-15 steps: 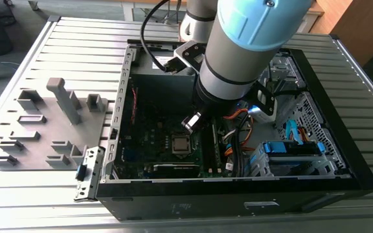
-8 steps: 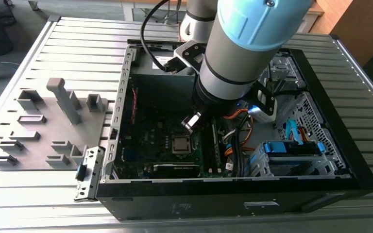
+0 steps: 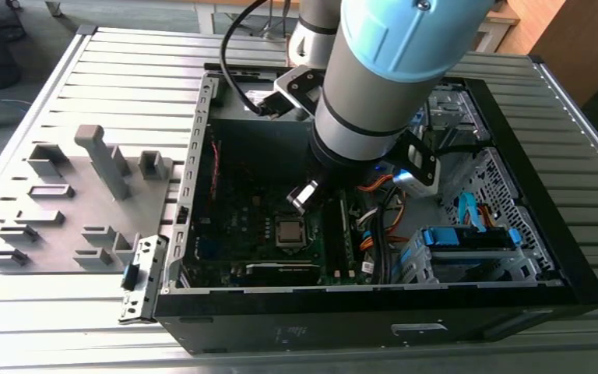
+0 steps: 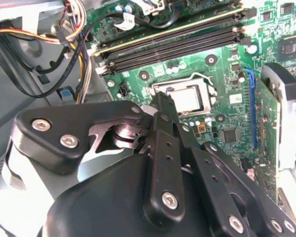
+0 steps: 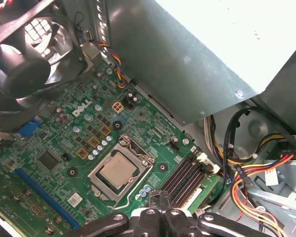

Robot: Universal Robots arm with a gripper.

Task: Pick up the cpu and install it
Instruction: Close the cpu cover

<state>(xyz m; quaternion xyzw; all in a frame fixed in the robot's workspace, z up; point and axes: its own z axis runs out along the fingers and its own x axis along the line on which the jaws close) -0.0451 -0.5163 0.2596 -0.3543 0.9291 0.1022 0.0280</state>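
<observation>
**Chip in its socket, hand poised close above the board**

The cpu (image 5: 117,170) lies flat inside the metal-framed socket (image 5: 134,149) of the motherboard (image 5: 89,123), square with the frame, so it looks seated rather than carried. The hand (image 5: 160,195) hangs inside the open computer case (image 3: 200,156), close above the board and just beside the socket. Its fingers are drawn together with nothing seen between them. A reach from straight above suits the place: the case walls close in on every side and only the top is open. Room around the socket is tight. The memory slots (image 5: 183,177) run along one edge, a bundle of cables (image 5: 251,170) crowds beyond them, and the fan (image 5: 19,64) and a grey metal box (image 5: 187,64) hem in the board. The case rests on a ribbed tabletop (image 3: 122,70)
</observation>
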